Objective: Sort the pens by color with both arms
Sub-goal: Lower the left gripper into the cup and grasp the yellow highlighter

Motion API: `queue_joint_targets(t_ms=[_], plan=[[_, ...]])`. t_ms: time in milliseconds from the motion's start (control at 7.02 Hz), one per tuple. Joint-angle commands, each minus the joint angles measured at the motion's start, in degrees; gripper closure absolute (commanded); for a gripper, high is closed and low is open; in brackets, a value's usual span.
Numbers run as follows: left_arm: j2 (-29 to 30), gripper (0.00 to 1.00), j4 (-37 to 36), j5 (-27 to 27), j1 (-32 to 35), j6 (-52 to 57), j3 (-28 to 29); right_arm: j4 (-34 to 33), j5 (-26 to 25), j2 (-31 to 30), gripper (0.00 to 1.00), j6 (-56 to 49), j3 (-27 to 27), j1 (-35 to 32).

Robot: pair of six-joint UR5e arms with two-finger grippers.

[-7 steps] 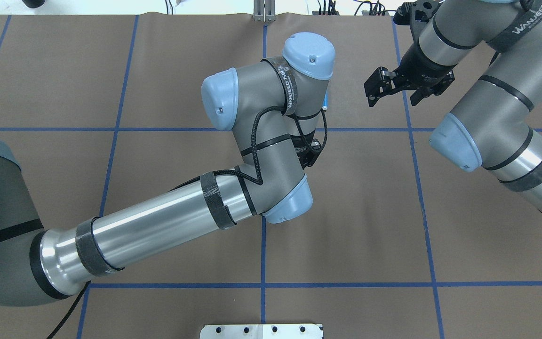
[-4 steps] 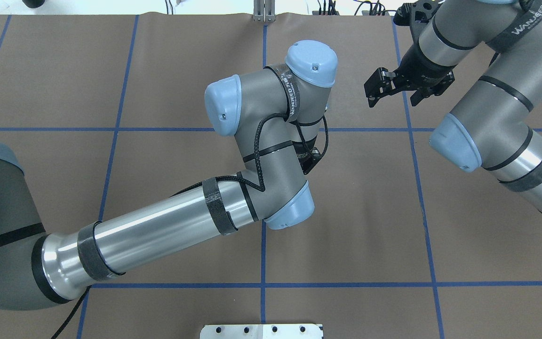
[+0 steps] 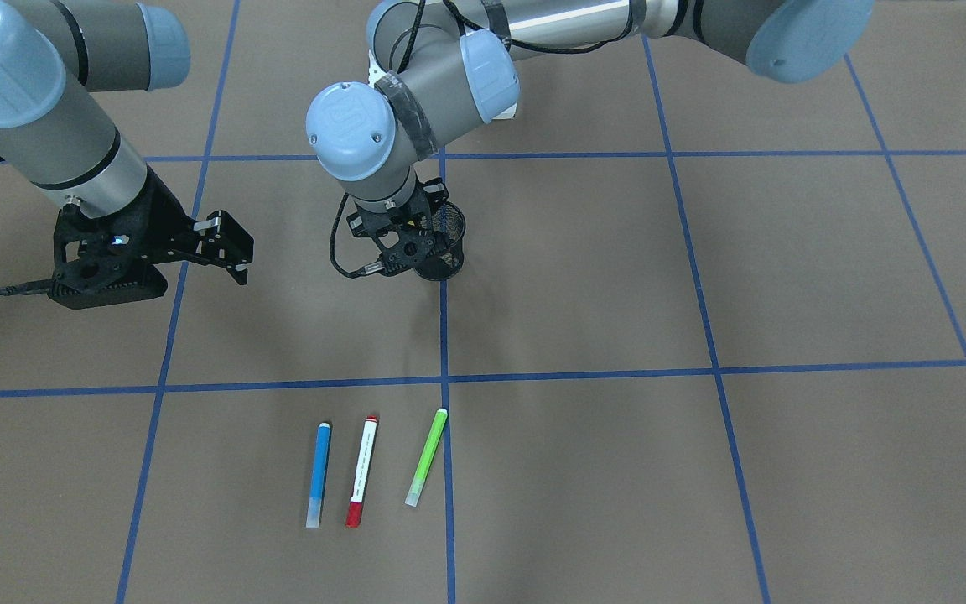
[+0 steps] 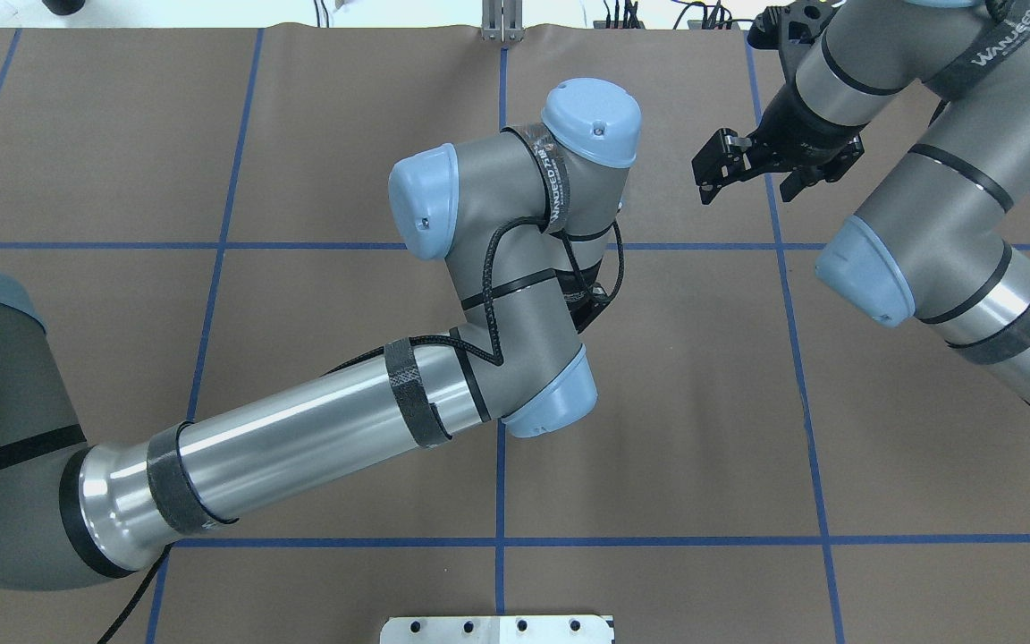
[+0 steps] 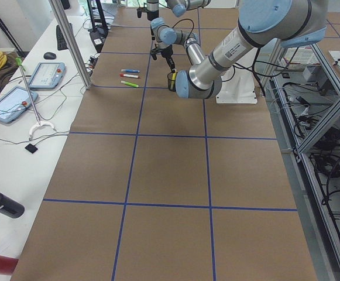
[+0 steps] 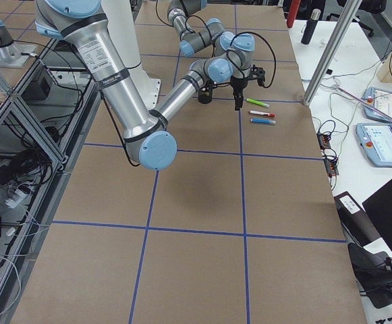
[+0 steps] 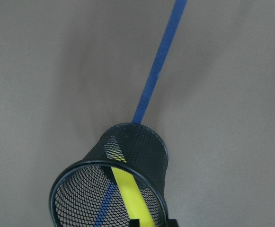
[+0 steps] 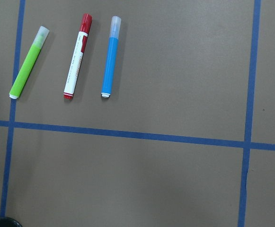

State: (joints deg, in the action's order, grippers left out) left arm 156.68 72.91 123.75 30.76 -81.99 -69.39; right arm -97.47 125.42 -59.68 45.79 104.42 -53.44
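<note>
Plastic, likely light, stiff, slick; pinch mid-barrel | blue pen (image 3: pixel 319 470), red pen (image 3: pixel 362 470), green pen (image 3: pixel 427 457) flat on counter (image 3: pixel 617 294) beyond right claw (image 4: pixel 746 190), agape, empty | yellow pen (image 7: pixel 128 191) in cup (image 7: pixel 146 151) under left claw (image 3: pixel 406 252), grip unclear

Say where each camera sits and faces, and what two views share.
Front-facing: across table, facing robot, steeply down; left arm, right arm, cup.
Overhead: behind robot, facing forward-down; both arms, right fingers.
Exterior left: table's end at robot's left, looking along it; left arm near.
Exterior right: opposite end; right arm near.
Left wrist: down into cup holding yellow pen; left fingers at edge.
Right wrist: down at table; no robot parts.
Shared: front-facing and right wrist show blue pen, red-ended pen, green pen.
</note>
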Motion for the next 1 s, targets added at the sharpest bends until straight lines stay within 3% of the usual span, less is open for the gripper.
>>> queue_joint_targets(t_ms=[0, 285, 855], plan=[[0.0, 0.65, -1.4, 0.0, 0.0, 1.0, -0.4, 0.0, 0.0, 0.0, 0.01, 0.0, 0.0, 0.0], [0.3, 0.6, -2.9, 0.0, 0.0, 1.7, -1.0, 0.0, 0.0, 0.0, 0.01, 0.0, 0.0, 0.0], [0.1, 0.6, -2.9, 0.0, -0.4, 1.7, -1.0, 0.0, 0.0, 0.0, 0.01, 0.0, -0.2, 0.1]])
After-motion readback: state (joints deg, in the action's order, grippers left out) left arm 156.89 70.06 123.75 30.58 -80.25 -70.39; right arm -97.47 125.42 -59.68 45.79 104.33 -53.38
